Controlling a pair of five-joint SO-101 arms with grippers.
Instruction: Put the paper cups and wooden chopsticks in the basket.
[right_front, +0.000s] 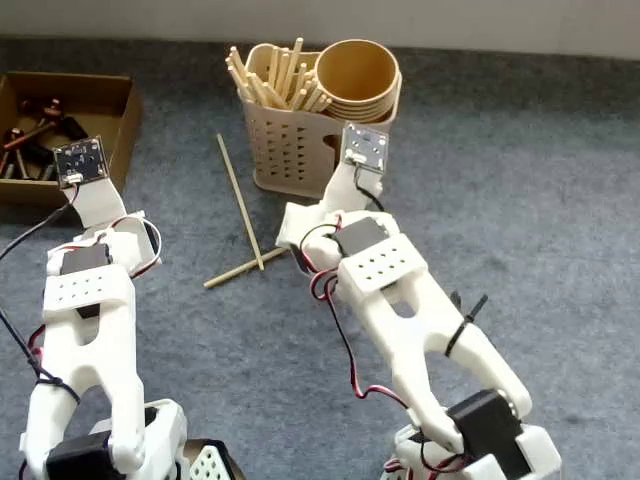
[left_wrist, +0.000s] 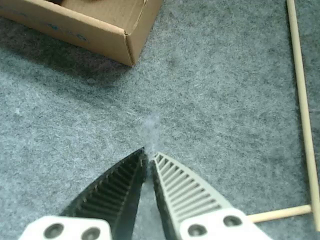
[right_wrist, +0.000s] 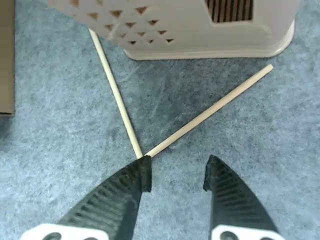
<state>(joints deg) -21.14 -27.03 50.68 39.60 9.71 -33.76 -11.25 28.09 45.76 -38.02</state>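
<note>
At the far left corner of the grey felt (right_front: 560, 200) sits a cardboard box (right_front: 128, 118). Near it our left gripper (left_wrist: 148, 159) hangs over bare felt, jaws pressed together and pinching nothing. Toward the middle, two wooden chopsticks (right_front: 240, 203) lie on the felt, meeting at an angle, outside the basket. Our right gripper (right_wrist: 175, 172) hovers at that meeting point with its jaws spread. We judge that closing here could catch both sticks crookedly or flick one away. The basket (right_front: 290, 150) at the far edge, holding paper cups (right_front: 357, 70) and further chopsticks (right_front: 272, 78), stands close enough to be nudged.
</note>
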